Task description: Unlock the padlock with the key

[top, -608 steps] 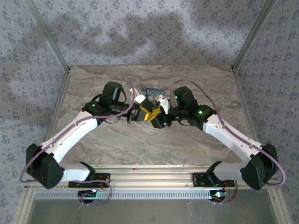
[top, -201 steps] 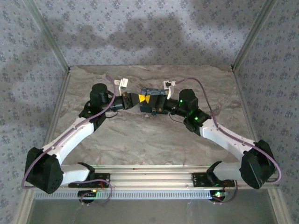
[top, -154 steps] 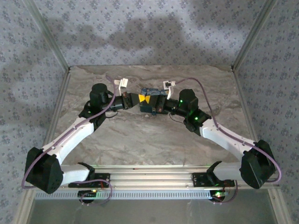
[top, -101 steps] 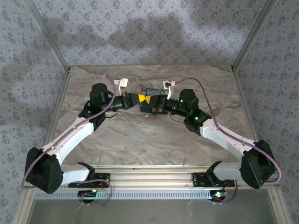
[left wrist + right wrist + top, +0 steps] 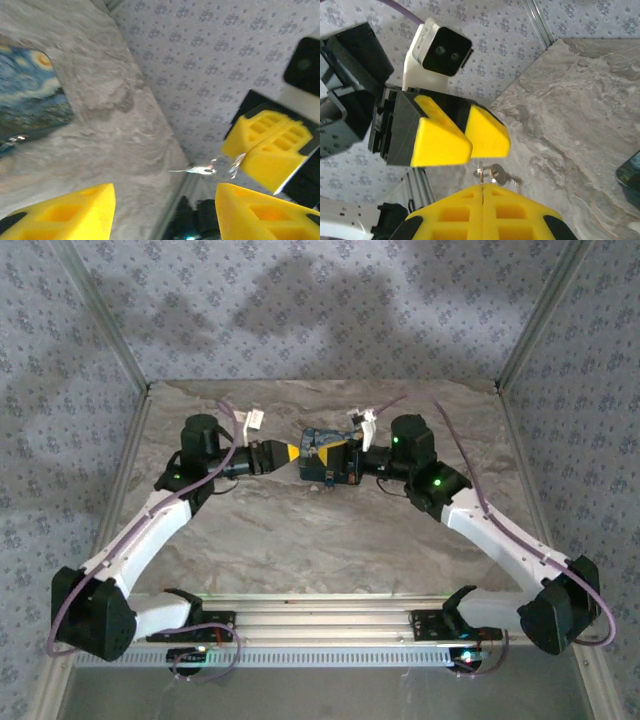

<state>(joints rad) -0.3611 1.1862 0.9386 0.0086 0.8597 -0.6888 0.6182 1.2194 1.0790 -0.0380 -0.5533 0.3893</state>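
Note:
A small silver key [image 5: 200,170] on a ring sticks out of my right gripper [image 5: 260,150], its blade pointing toward the left gripper. In the right wrist view the key [image 5: 496,175] sits just past the tips of my right gripper [image 5: 482,189], which is shut on its ring. My left gripper [image 5: 165,200] stands open with nothing between its yellow fingers, a short way from the key. From above, the left gripper [image 5: 288,453] and right gripper [image 5: 335,452] face each other over a blue box [image 5: 318,437]. The padlock is hidden.
The blue painted box [image 5: 25,105] lies on the marbled table [image 5: 330,540] near the back. Patterned walls and metal frame posts [image 5: 535,320] close in the table on three sides. The left arm's camera [image 5: 440,47] is close in front of the right wrist.
The left gripper has opened and drawn back to the left, away from the key. The right gripper has closed on the key and has shifted slightly up and right.

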